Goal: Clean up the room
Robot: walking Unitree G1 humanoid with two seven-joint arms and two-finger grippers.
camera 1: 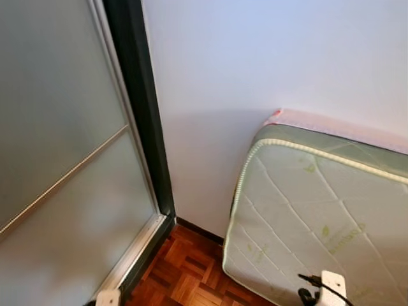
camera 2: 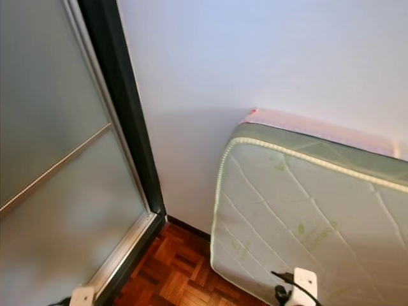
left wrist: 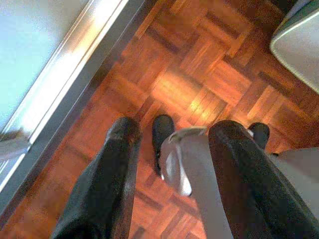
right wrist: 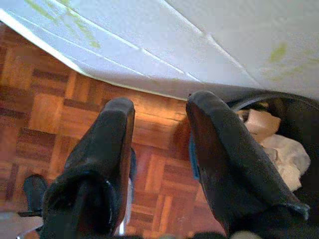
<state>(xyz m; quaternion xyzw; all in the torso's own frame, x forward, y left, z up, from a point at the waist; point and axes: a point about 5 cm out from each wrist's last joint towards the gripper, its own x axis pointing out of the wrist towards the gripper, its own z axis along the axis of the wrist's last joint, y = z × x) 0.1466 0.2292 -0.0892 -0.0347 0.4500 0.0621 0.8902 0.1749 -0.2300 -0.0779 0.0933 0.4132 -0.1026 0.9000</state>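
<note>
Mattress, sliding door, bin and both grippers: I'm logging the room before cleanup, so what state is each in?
Mattress: standing on edge, leaning against the wall.
Sliding door: shut.
Bin: open-topped, crumpled paper inside.
Left gripper: open, empty, above the parquet floor.
Right gripper: open, empty, beside the bin.

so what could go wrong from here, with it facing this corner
The mattress leans against the wall; a bump while turning could tip it onto the parquet floor. The frosted sliding door stands close on the left, so a swinging arm might strike it. The right claw hangs open near a black bin that could snag.
</note>
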